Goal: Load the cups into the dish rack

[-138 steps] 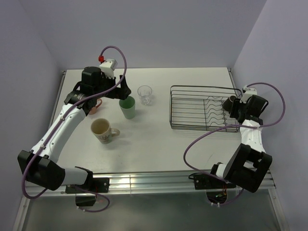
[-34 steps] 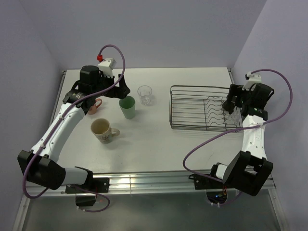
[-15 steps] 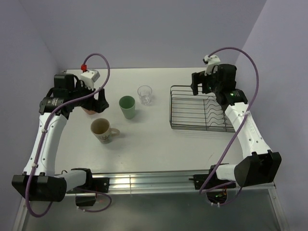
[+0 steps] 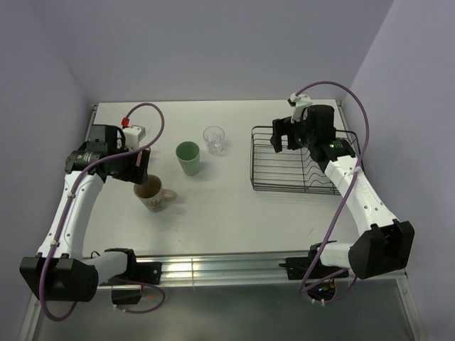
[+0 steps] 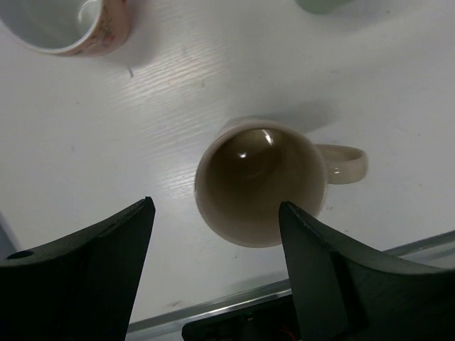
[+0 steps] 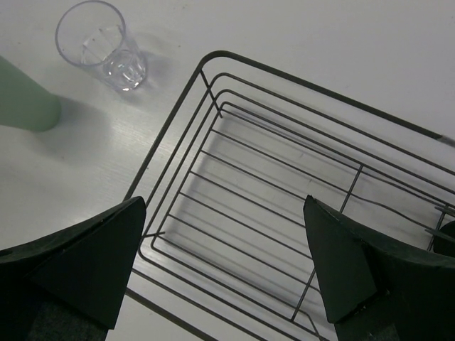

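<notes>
A cream patterned mug (image 5: 259, 185) stands upright on the table (image 4: 234, 199), handle to the right in the left wrist view. My left gripper (image 5: 215, 206) hangs just above it, open, a finger (image 5: 106, 256) on each side and neither touching. From above, the left gripper (image 4: 135, 169) sits at the far rim of the cream mug (image 4: 151, 192). A pinkish mug (image 5: 71, 25), a green tumbler (image 4: 188, 158) and a clear glass (image 4: 214, 140) stand nearby. My right gripper (image 6: 224, 202) is open and empty over the left end of the black wire dish rack (image 6: 284, 213).
The rack (image 4: 256, 160) lies at the right with wavy dividers (image 4: 316, 170) in its right half. A dark rounded shape (image 6: 448, 238) shows at the right edge of the right wrist view. The table's metal front rail (image 4: 213, 266) runs along the near side.
My left gripper has come nearer, from beside the pinkish mug to over the cream mug, its jaws narrowing a little. My right arm has swung from the rack's right end to its left end.
</notes>
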